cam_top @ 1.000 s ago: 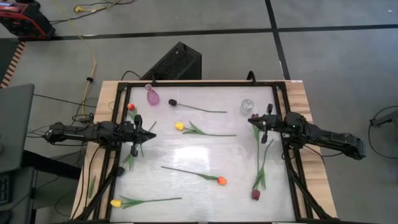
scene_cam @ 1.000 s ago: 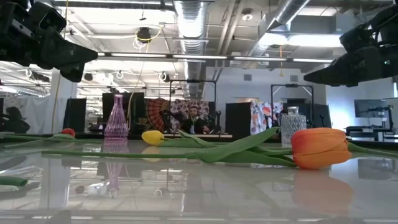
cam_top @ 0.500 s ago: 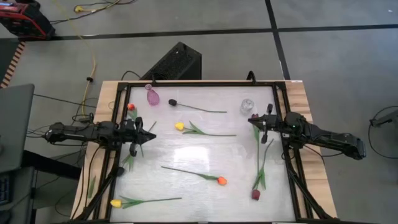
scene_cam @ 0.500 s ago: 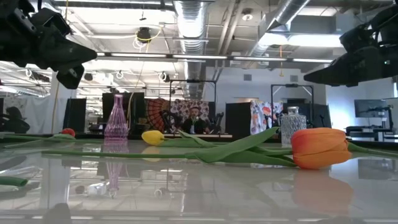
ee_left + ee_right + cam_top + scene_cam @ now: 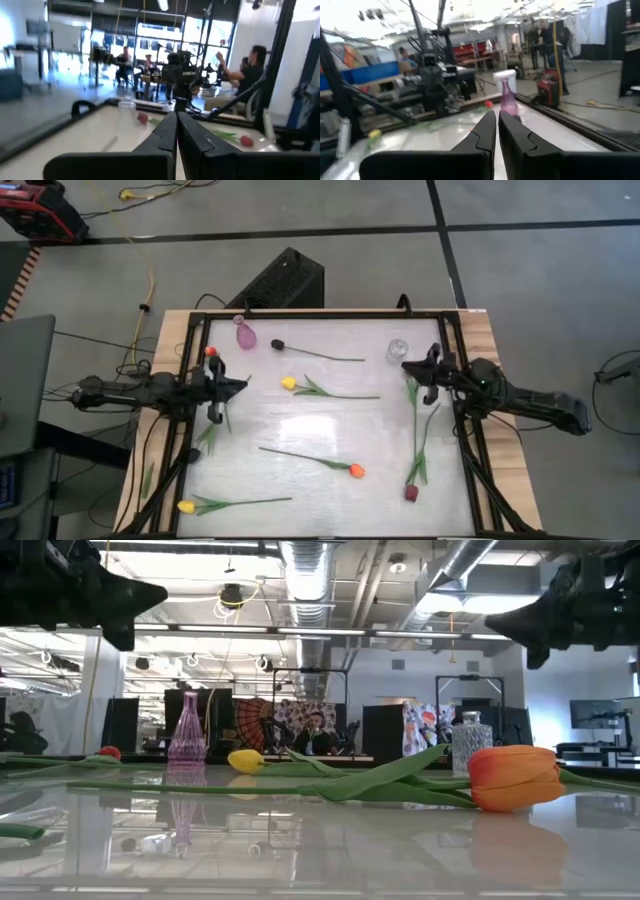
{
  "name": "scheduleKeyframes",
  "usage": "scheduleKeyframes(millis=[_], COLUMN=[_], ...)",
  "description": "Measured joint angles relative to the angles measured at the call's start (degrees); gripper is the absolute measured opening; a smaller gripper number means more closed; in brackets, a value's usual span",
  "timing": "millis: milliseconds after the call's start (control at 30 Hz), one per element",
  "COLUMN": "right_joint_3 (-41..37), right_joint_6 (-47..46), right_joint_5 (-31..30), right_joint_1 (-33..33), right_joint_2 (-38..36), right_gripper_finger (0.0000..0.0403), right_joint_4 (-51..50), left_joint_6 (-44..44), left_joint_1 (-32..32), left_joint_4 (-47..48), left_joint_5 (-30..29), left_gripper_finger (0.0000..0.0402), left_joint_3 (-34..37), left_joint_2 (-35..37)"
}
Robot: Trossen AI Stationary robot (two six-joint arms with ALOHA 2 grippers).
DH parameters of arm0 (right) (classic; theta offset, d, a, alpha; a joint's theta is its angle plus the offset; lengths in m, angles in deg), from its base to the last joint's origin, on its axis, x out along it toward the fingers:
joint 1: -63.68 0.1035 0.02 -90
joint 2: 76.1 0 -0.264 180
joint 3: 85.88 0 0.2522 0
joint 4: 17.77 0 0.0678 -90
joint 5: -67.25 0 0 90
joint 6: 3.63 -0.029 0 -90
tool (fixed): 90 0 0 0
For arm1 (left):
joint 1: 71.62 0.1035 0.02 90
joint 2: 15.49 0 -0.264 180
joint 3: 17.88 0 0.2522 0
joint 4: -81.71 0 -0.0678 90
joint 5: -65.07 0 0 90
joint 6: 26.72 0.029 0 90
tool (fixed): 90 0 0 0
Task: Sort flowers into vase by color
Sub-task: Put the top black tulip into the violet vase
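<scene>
Both arms have lifted and levelled out since a second ago; the left tool [image 5: 238, 385] and right tool [image 5: 408, 366] are clenched and apparently empty; every flower, like the orange tulip [image 5: 356, 471], lies on the surface [image 5: 300, 425], so sorting hasn't started.

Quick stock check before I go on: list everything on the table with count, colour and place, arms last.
Maroon tulips: two, one far right, one near right; a black one far centre.
Yellow tulips: two, one mid-table, one near left corner.
Orange-red tulips: two, one far left edge, one near centre.
Pink vase: one, far left.
Clear vase: one, far right.
Left gripper: shut, empty, left side.
Right gripper: shut, empty, right side.
</scene>
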Motion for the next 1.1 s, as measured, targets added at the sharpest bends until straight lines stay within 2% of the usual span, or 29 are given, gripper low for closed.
scheduleKeyframes(millis=[167, 367, 567, 767, 900, 1100], right_joint_3=[4.9, 16.0, 28.9, 39.6, 44.9, 54.6], right_joint_6=[-1.0, 2.8, 5.9, 9.2, 14.4, 14.6], right_joint_5=[0.1, 0.1, 0.1, 0.4, 0.8, 0.2], right_joint_1=[1.8, 3.3, 3.5, 6.3, 9.8, 12.0], right_joint_2=[7.8, 22.2, 39.4, 55.4, 65.1, 76.5], right_gripper_finger=[0.005, 0.005, 0.005, 0.005, 0.005, 0.0052], right_joint_4=[0.6, 0.8, -4.1, -7.9, -8.8, -13.3], left_joint_6=[9.5, 12.9, 11.4, 8.5, 8.5, 8.4], left_joint_1=[0.0, 0.0, 0.0, 0.0, 0.0, 0.0], left_joint_4=[-8.2, -20.2, -21.4, -21.3, -21.1, -21.0], left_joint_5=[0.3, -2.3, -1.9, 0.0, 1.5, -1.4], left_gripper_finger=[0.0, 0.0, 0.0, 0.0004, 0.0035, 0.0118], left_joint_3=[0.0, 0.0, -1.5, -4.2, -4.4, -4.5], left_joint_2=[-6.4, -18.3, -28.4, -33.2, -35.5, -38.8])
